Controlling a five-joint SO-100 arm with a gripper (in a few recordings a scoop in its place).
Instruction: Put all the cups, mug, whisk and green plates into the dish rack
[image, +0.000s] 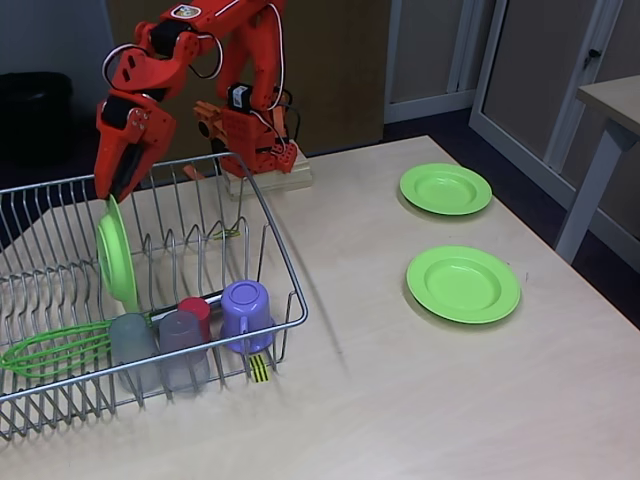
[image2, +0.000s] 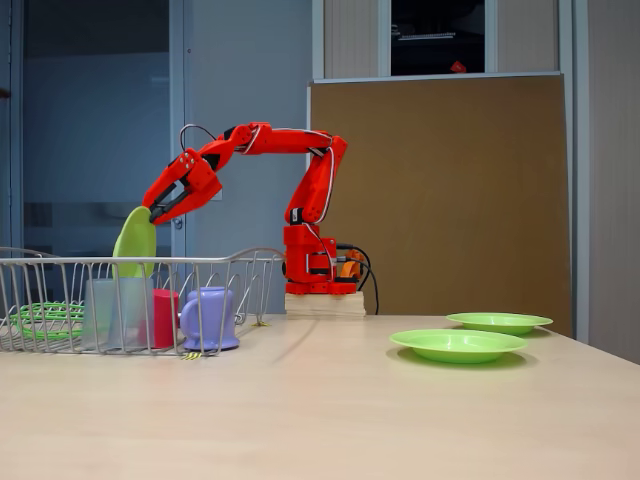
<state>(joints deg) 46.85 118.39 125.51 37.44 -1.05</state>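
My orange gripper (image: 115, 192) is shut on the top rim of a lime-green plate (image: 117, 256), held on edge among the prongs of the silver wire dish rack (image: 270, 228). In the other fixed view the gripper (image2: 156, 211) holds the plate (image2: 135, 240) just above the rack's rim (image2: 200, 261). Along the rack's front stand two grey cups (image: 133, 340) (image: 183, 336), a red cup (image: 196, 309) and the upturned purple mug (image: 247, 310). The green whisk (image: 50, 350) lies in the rack at the left. Two more green plates (image: 446, 188) (image: 463, 284) lie flat on the table.
The arm's base (image: 262, 165) sits on a wooden block behind the rack's far right corner. A yellow-black tape mark lies on the table at the rack's front right corner. The light wood table (image: 380, 400) stretches bare between the rack and the two plates. Another table's leg (image: 590, 190) stands at the right.
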